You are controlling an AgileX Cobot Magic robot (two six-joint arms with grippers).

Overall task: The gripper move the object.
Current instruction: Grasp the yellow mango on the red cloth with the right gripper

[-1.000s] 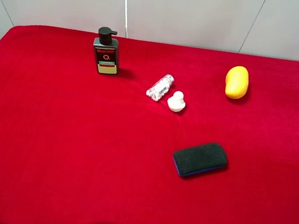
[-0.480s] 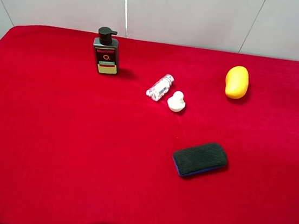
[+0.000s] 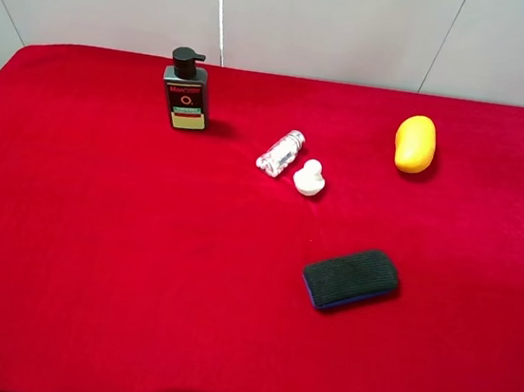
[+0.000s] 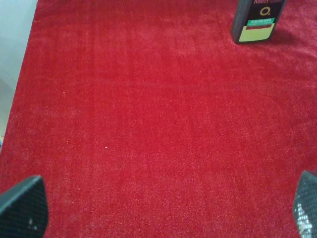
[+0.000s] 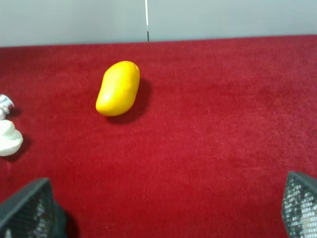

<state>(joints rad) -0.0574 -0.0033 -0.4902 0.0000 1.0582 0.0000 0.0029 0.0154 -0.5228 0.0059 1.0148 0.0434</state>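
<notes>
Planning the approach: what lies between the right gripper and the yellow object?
Only bare red cloth between the right gripper and the yellow object, seen in the right wrist view; the white duck sits off to the side.

The red table (image 3: 91, 261) carries a white duck (image 3: 309, 178). Just beside the duck lies a small clear bottle (image 3: 280, 151); a pump bottle (image 3: 187, 91) stands farther left, the yellow object (image 3: 415, 143) to the duck's right, a black eraser (image 3: 351, 279) in front.

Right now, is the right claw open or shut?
Open: on the right claw, the fingertips stand far apart, nothing between them; the yellow object lies untouched ahead.
</notes>
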